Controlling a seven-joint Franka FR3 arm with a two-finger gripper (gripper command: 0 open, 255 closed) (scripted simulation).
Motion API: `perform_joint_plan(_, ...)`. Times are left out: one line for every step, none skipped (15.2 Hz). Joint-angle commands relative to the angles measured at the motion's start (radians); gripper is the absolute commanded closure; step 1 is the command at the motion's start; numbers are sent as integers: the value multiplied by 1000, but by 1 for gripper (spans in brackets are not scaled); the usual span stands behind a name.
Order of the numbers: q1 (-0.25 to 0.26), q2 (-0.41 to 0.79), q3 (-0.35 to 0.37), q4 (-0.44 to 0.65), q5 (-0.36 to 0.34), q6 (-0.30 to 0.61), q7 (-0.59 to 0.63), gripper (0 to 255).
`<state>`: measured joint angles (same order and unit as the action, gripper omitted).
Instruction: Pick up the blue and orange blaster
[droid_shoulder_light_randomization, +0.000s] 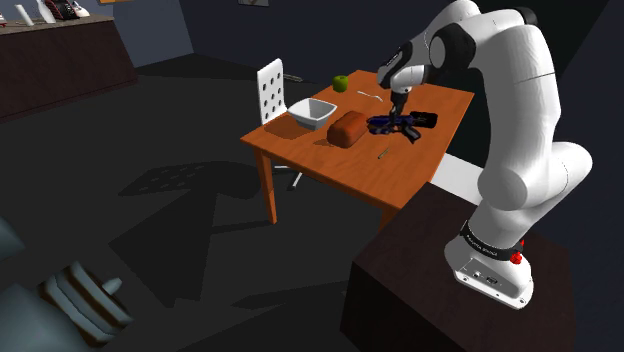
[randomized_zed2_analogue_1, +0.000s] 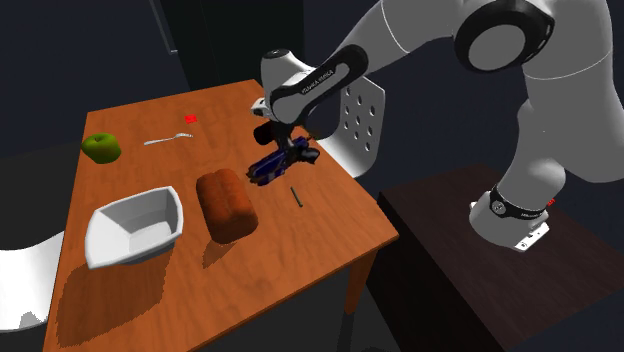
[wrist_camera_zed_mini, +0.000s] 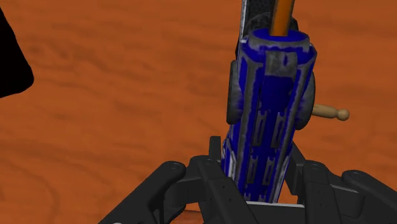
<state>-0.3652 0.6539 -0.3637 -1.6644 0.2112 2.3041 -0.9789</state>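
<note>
Where the black gripper closes, its two fingers clasp the blue blaster round the barrel, an orange stem showing at the far end.
Blaster: near the brown loaf, on the side away from the bowl, over the orange table; whether it touches the top, I cannot tell.
White bowl: just beside the loaf.
Green apple, spoon: beyond the loaf, well apart.
White chair: past the blaster from the loaf.
</note>
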Motion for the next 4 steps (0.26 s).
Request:
perform_joint_plan(3, -17, -5, 1, -6, -17, 3, 255)
perform_joint_plan(5, -25, -7, 2, -9, -26, 4, 255)
perform_joint_plan(5, -26, -8, 2, -9, -27, 4, 255)
perform_joint_plan(5, -26, -8, 2, -9, -27, 4, 255)
